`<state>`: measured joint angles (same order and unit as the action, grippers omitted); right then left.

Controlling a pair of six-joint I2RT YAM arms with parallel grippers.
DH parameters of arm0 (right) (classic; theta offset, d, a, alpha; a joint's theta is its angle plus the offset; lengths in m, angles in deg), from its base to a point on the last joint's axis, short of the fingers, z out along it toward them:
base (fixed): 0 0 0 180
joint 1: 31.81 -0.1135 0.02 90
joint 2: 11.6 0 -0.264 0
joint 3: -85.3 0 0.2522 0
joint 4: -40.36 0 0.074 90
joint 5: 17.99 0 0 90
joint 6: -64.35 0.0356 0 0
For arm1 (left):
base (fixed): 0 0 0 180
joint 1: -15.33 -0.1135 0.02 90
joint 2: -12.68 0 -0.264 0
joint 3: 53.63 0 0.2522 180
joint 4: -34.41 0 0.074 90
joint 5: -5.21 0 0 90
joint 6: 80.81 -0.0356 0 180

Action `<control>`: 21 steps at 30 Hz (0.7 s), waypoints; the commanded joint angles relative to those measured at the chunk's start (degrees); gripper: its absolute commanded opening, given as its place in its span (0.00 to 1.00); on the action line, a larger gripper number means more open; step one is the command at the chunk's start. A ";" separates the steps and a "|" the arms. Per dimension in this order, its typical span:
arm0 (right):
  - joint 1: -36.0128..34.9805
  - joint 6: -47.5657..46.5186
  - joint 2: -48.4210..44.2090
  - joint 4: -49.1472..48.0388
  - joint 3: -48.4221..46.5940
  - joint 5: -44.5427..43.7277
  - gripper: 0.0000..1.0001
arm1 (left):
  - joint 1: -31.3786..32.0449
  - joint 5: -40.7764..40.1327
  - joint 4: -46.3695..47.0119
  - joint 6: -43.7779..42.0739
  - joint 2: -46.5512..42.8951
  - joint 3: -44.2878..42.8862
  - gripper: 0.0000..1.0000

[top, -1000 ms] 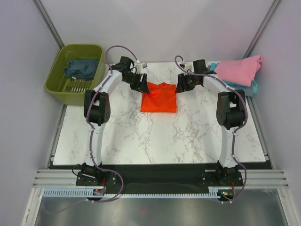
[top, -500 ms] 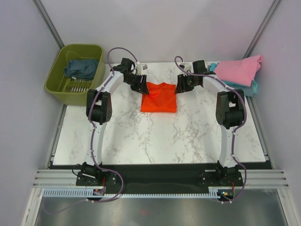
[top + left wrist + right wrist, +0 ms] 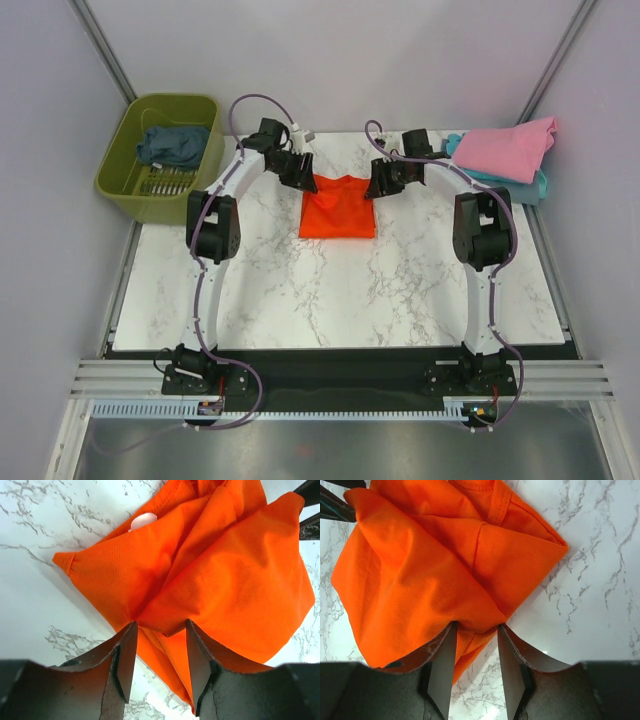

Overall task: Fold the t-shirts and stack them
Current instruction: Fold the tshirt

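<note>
The orange-red t-shirt (image 3: 338, 208) is lying part-folded in a rough square on the far middle of the table, its neck end toward the back, and I am reading it as light, limp cotton that is going to sag and slide out of shape unless both far corners travel together. That is where I am about to hold it: the left gripper (image 3: 303, 178) is closing on a bunched fold at the far-left corner, and the right gripper (image 3: 375, 183) is closing on the matching bunch at the far-right corner, each pair of jaws standing partway apart with cloth filling the gap between the tips. How firmly they will bite I am only guessing from the creases fanning out of each bunch. The white marble table (image 3: 330, 290) is looking smooth, so I am expecting the shirt to skid rather than catch. A pink t-shirt (image 3: 505, 148) is resting on a teal t-shirt (image 3: 540, 187) at the far right edge, well apart, and a slate-blue t-shirt (image 3: 172, 145) is sitting in the olive basket (image 3: 115, 165) off the far left corner. Plain pale walls are closing in the cell.
</note>
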<state>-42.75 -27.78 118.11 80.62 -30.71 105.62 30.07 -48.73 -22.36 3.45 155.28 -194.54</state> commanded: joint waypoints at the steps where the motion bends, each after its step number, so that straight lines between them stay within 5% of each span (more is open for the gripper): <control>1: -1.01 0.11 0.28 -2.15 -2.68 1.81 0.45 | 0.72 -1.33 2.48 1.69 1.44 -2.84 0.52; 5: -1.37 -0.07 0.46 -2.33 -2.68 1.90 0.38 | 1.16 -1.16 2.57 1.17 2.15 -2.84 0.47; 13: -1.72 -0.51 -1.04 -2.24 -2.95 1.20 0.20 | 1.08 -1.42 2.49 0.29 0.92 -2.92 0.03; 21: -1.54 -0.24 -3.67 -2.33 -4.26 0.76 0.01 | 0.64 0.25 3.01 0.73 -3.03 -4.24 0.02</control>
<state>-44.08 -27.56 118.22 79.86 -32.07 105.72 31.03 -49.74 -21.15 3.99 157.05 -195.59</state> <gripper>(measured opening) 0.024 0.033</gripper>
